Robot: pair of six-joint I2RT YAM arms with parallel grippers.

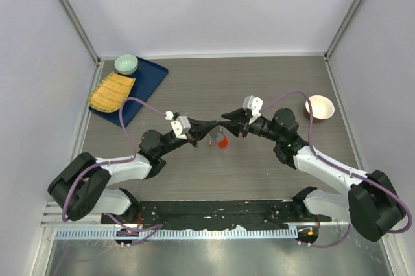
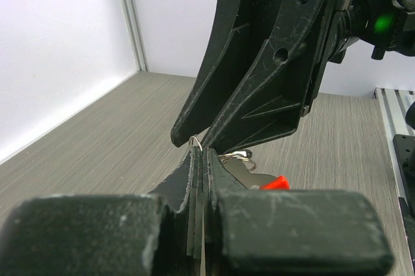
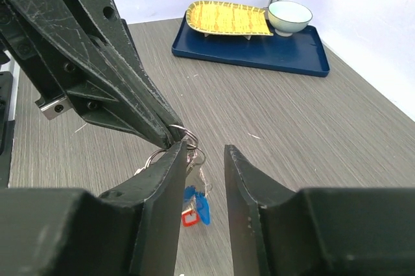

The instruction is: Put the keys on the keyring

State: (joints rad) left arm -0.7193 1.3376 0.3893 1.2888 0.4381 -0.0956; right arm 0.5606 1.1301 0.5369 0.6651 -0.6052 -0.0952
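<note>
Your left pincer (image 2: 200, 153) was clenched at its tips on the thin wire of the keyring (image 2: 196, 138), holding it clear of the worktop (image 1: 259, 81) near the centre. Your right pincer (image 3: 203, 151) stood released, a plain gap between its fingers, its tips just beside the same wire and facing the left pincer head-on. In the right wrist view one of its fingers lay against or very near the ring, but contact could not be confirmed. The red-headed key (image 2: 277, 182) and the silver key (image 2: 249, 173) hung in a cluster directly below the grasped point, together with the blue tag (image 3: 201, 210). Which loop each key hung from could not be made out. At the far left corner lay a blue tray (image 1: 146, 88) carrying a yellow woven dish (image 1: 111, 91) and a pale green bowl (image 1: 126, 63), well apart from the pincers. A brown bowl (image 1: 320, 106) sat by the right edge.
</note>
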